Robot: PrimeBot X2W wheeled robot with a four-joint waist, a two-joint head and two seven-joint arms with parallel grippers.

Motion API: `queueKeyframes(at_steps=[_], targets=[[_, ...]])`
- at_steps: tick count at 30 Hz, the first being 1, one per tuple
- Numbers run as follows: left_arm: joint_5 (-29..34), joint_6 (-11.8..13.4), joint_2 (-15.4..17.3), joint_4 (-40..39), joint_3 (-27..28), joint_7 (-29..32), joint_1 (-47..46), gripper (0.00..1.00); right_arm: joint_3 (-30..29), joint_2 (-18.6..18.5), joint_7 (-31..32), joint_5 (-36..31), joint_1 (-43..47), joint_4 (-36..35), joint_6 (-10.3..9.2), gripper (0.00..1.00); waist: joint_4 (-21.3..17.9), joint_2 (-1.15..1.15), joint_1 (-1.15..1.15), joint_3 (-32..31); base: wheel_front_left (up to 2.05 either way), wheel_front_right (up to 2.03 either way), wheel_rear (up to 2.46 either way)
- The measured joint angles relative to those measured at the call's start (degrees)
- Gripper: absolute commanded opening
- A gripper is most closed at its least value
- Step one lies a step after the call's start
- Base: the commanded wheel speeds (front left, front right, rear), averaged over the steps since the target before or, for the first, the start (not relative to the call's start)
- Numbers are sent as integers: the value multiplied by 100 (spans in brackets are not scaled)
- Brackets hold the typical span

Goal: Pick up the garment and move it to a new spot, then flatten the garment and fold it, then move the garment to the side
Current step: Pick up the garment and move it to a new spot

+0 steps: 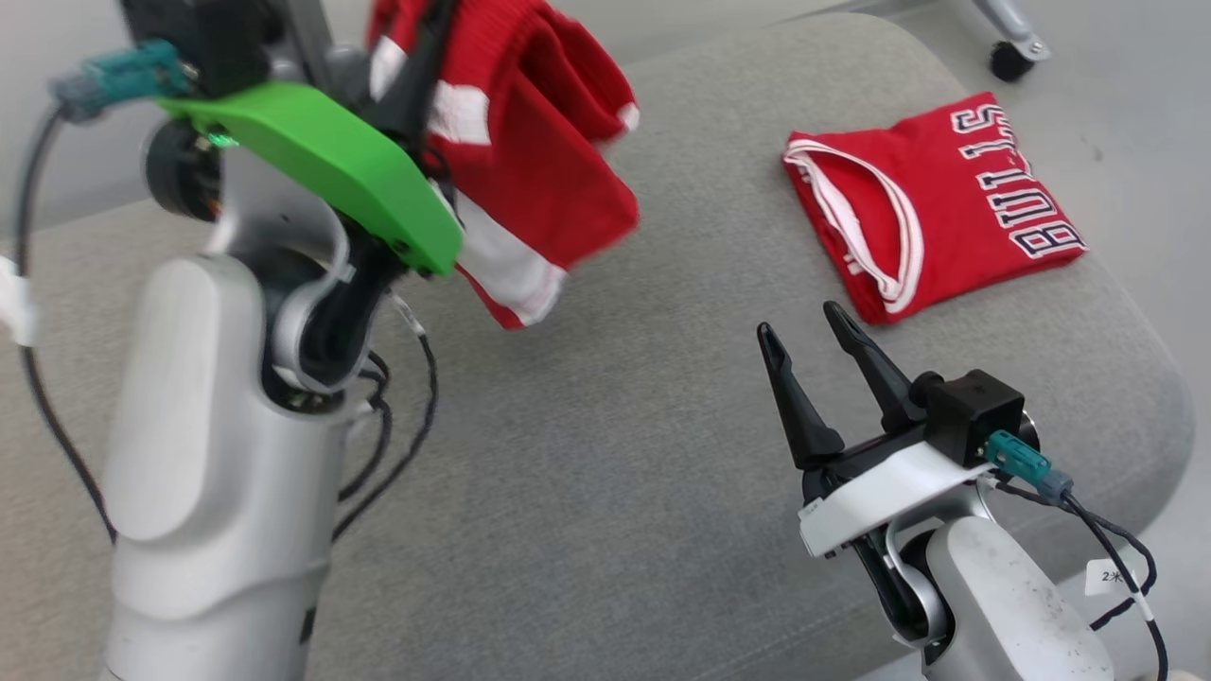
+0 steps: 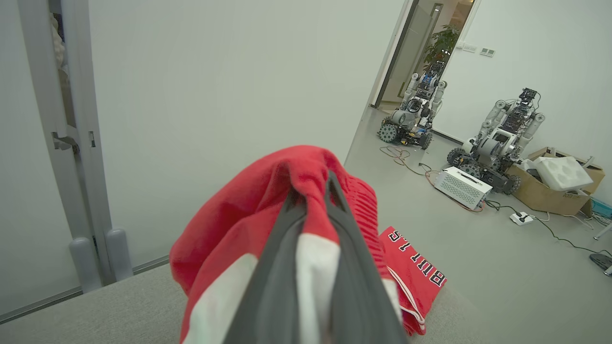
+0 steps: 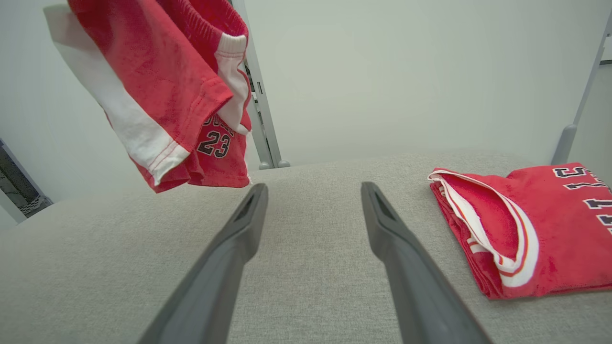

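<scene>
Head view: the left jaws are clenched on the red shorts point(image 1: 539, 180), which hang bunched in the air above the far left of the grey cushion point(image 1: 615, 492). The right jaws stand released, low over the near right, grasping nothing. A folded red jersey point(image 1: 946, 199) lies at the far right. The step in hand looks like carrying the red shorts to a new spot. The bare middle of the grey cushion seems the best target, well apart from the folded red jersey and likely within reach of both arms. Lowering slowly, so the hem lands first and the cloth pays out flat, should save smoothing later.

Left wrist view: the left jaws pinch a fold of the red shorts point(image 2: 229, 224). Red cloth drapes over both sides and a white band shows between them. The grip looks deep enough not to slip.

Right wrist view: the red shorts point(image 3: 167, 86) dangle at the upper left, clear of the grey cushion point(image 3: 311, 200). They are soft and crumpled, red with a broad white side band and the number 23 near the hem. The open right jaws could catch that free hem to spread it.
</scene>
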Motion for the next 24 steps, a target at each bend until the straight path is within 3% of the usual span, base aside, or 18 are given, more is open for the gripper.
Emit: queueKeyframes(at_steps=[7,12,13,14,24], targets=[[-182,149,-85,736,-221,-345,811,0,15,45,-79,7,-31,26,0,100,-428,0,0,264,0,0,0],[289,391,303,1588,-188,-814,1326,0,-5,69,-119,8,-15,80,0,100,-549,0,0,458,0,0,0],[323,408,319,1742,-172,-946,1404,31,-10,71,-126,7,-11,92,0,100,-545,0,0,477,0,0,0],[364,432,324,1849,-177,-1066,1452,100,-20,70,-126,5,-7,100,0,100,-532,0,0,484,0,0,0],[521,93,224,2178,-142,-3016,1716,100,-356,-112,-98,-55,113,34,0,100,-70,0,0,326,0,0,0]])
